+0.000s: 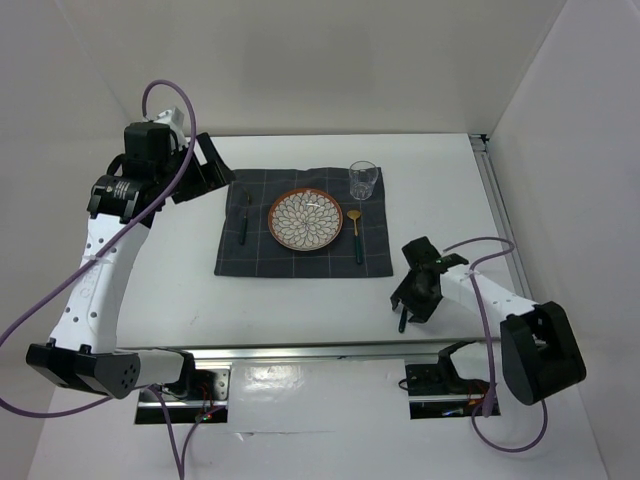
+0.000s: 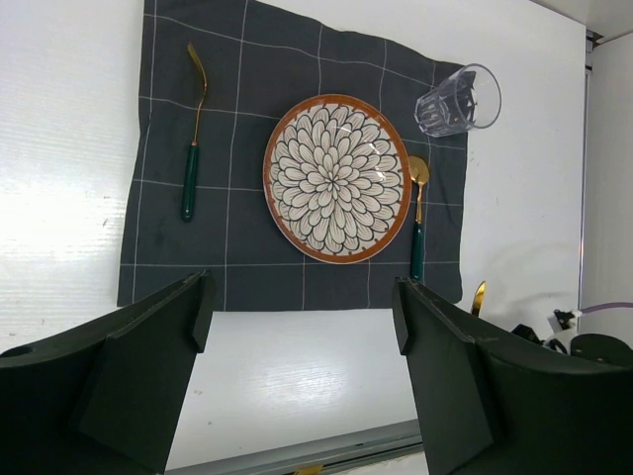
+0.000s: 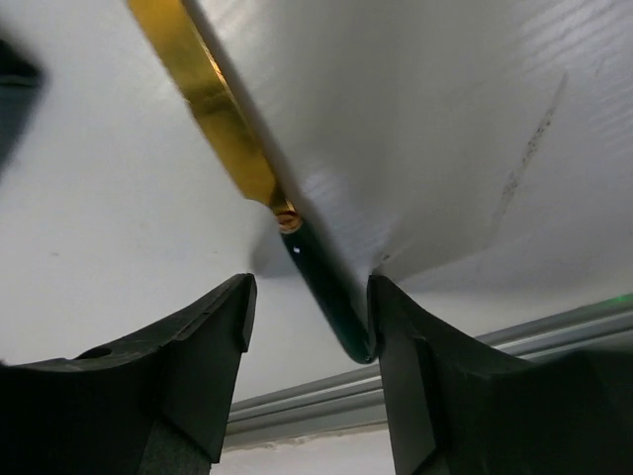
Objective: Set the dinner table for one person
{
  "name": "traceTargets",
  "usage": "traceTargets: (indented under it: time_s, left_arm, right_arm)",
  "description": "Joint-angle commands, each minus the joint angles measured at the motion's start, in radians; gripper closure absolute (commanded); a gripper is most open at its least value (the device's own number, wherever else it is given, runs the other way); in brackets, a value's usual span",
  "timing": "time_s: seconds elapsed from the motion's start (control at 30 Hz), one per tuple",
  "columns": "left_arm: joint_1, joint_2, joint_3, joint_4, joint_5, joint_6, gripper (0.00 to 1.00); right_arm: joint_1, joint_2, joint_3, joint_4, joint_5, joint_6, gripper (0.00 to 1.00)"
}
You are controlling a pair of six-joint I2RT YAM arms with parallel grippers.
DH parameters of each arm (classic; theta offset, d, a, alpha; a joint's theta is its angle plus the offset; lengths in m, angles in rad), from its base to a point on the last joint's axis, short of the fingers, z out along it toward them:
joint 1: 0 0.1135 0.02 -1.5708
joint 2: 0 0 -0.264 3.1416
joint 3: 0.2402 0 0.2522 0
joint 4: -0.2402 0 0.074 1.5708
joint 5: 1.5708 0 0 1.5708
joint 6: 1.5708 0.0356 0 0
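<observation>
Looking down past the right gripper (image 3: 312, 289), we find the knife (image 3: 297, 233) lying flat on the dinner table (image 3: 475, 119), green handle running between the two fingers, gold blade pointing away ahead of them. Those jaws stand apart, wider than the handle, with a clear gap on one side and the butt close against the other finger, so we call it open and nothing clamped. We reckon the fingers straddle the handle because it is the thicker, grippable end. Out beyond this gripper, up and to its left, sits the mat (image 1: 250, 250) with the plate (image 1: 305, 219) centred, the fork (image 1: 243, 222) on the plate's far side, the spoon (image 1: 356, 235) on the side nearer this gripper and the glass (image 1: 363, 181) just past the spoon. The knife alone lies off the mat, and we judge it belongs beside the spoon. Over there the left gripper (image 2: 302, 292) hangs high by the mat's left edge, wide open and empty, the plate straight ahead of its fingers: parked clear, we'd say, leaving room.
</observation>
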Motion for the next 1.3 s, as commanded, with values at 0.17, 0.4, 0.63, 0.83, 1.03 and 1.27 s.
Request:
traceTargets:
  time_s: [0.17,0.4,0.63,0.83,1.03,1.27]
  left_arm:
    - [0.005,-0.009,-0.007,0.037,0.01,0.008,0.1]
    - [0.005,-0.009,0.003,0.037,0.01,0.008,0.1]
    - [0.005,-0.019,0.003,0.028,0.001,0.008,0.1]
    - [0.005,-0.028,0.003,0.019,-0.009,0.008,0.1]
    - [0.005,-0.046,-0.007,0.019,-0.009,0.008,0.1]
    - [0.005,-0.046,-0.016,0.019,-0.009,0.008,0.1]
  right_arm:
    - [0.091,0.09,0.005,0.026,0.083,0.095,0.81]
    - [0.111,0.114,0.241,0.026,0.189,-0.15,1.0]
    - [0.111,0.378,0.59,0.07,0.132,-0.485,1.0]
    - [0.091,0.594,0.732,0.109,0.065,-0.586,1.0]
    - [0.082,0.679,0.769,0.13,0.052,-0.576,0.9]
    - [0.082,0.679,0.74,0.141,0.063,-0.528,0.57]
